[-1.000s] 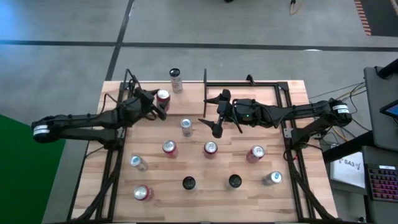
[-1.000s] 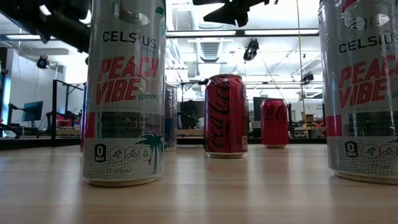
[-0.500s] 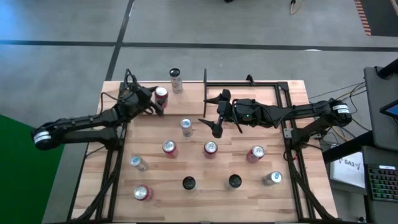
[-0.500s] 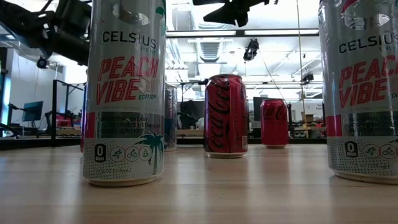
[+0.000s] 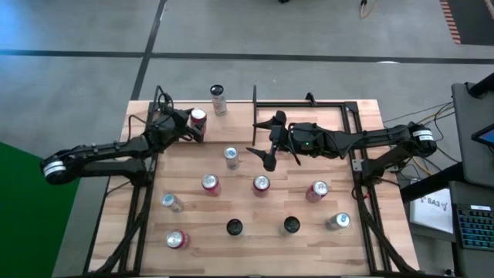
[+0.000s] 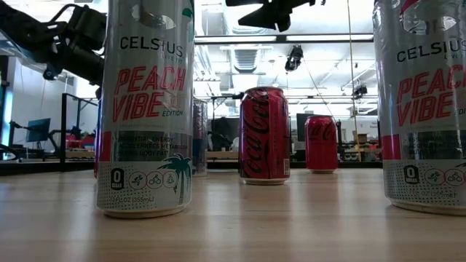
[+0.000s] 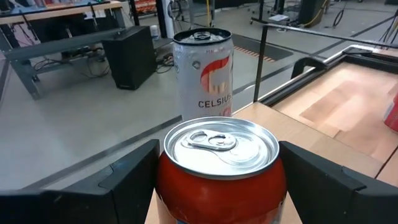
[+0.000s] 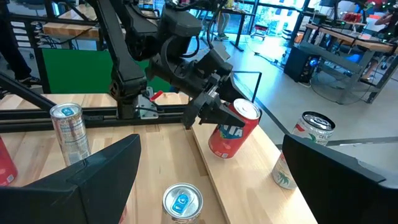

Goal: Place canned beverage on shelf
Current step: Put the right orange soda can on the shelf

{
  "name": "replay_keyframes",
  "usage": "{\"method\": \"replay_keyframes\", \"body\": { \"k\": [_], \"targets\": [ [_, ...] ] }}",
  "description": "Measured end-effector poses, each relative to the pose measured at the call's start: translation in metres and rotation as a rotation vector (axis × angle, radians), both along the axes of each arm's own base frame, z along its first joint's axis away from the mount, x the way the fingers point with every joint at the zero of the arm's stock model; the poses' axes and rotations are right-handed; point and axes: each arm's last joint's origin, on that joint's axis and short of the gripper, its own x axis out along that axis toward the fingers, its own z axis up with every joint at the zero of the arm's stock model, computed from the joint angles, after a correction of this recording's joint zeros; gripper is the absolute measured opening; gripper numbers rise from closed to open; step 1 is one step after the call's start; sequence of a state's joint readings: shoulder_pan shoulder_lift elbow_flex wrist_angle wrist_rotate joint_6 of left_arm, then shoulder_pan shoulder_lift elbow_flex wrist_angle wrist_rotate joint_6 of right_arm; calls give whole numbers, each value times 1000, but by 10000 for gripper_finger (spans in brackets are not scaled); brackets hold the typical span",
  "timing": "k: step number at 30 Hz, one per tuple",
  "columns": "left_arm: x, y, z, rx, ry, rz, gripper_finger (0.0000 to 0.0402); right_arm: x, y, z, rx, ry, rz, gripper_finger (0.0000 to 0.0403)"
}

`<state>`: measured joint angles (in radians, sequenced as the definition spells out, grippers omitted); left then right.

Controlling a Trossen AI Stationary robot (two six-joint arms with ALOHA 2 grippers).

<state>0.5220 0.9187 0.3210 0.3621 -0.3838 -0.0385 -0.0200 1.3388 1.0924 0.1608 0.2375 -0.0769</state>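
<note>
My left gripper [image 5: 191,123] is at the table's far left, shut on a red can [image 5: 198,116], whose silver top [image 7: 221,143] fills the left wrist view. Just beyond the red can, a white Celsius can [image 5: 218,97] stands upright near the far edge. To its right is the black upright rod [image 5: 255,93]. From there the shelf [image 5: 333,116], a light wood board, runs left. My right gripper [image 5: 272,140] hangs open above the table's middle, holding nothing. My left gripper pinches the red can's side wall [image 8: 219,122], just under the rim, between its two fingers [image 7: 127,183]. The fingers come in about level from the table's left. The can leans, its top away from the gripper. Whether its bottom [image 8: 219,151] rests on the wood, I cannot tell.
Several more cans stand upright across the table: a silver one [image 5: 231,157], red ones [image 5: 210,183] [image 5: 261,184] [image 5: 317,190], and others along the near edge [image 5: 234,227]. Black frame rods [image 5: 356,154] run along both sides of the table.
My left gripper has sunk with the red can and swung a little toward the table's far edge, still shut on the can. My right arm has kept still.
</note>
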Motion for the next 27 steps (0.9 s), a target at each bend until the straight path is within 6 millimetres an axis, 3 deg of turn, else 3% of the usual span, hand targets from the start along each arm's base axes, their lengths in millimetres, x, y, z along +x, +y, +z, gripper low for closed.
{"method": "replay_keyframes", "body": {
  "k": [10, 18, 27],
  "targets": [
    [3, 2, -6, -15, 30, 0, 289, 0, 0, 0, 5, -1, -1, 381],
    [4, 2, -8, -19, 39, 0, 312, 0, 0, 0, 6, -1, -1, 381],
    [4, 2, -7, -13, 32, 6, 302, 0, 0, 0, 6, -1, -1, 381]
  ]
}}
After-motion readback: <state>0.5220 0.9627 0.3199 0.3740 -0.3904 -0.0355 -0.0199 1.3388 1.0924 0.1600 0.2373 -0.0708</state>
